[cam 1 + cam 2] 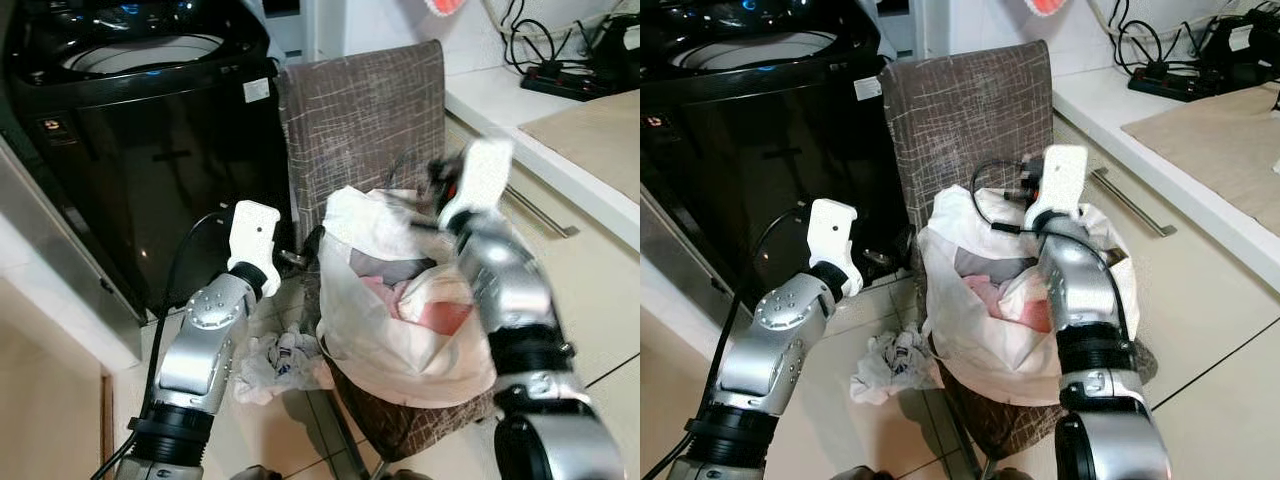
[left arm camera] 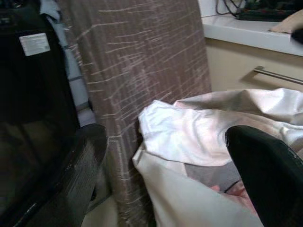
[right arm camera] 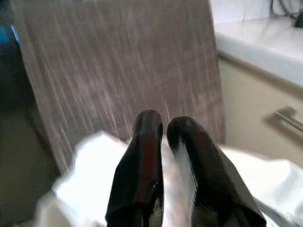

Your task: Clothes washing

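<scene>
Pale tiled floor (image 1: 270, 420) under us, with a black top-load washing machine (image 1: 150, 150) on our left and a cream desk (image 1: 560, 120) with a metal drawer handle (image 1: 540, 212) running along the right. Cables and a power strip (image 1: 560, 75) sit on the back of that desk.

Between the two stands a chair (image 1: 370, 110) covered in brown crosshatched fabric, and on its seat sits a white plastic bag (image 1: 400, 340) stuffed with clothes (image 1: 425, 300), pinkish and grey bits showing at the open top. A crumpled white cloth (image 1: 275, 362) lies on the floor just beside the chair, at the foot of the washer.

Our right gripper (image 3: 163, 124) is up over the bag's top edge, in front of the chair back, fingers pressed nearly together with nothing between them as far as we can see. Our left gripper (image 2: 165, 156) is lower, between the washer front and the bag, fingers spread wide apart and not touching anything; the bag's white rim sits right ahead of it.
</scene>
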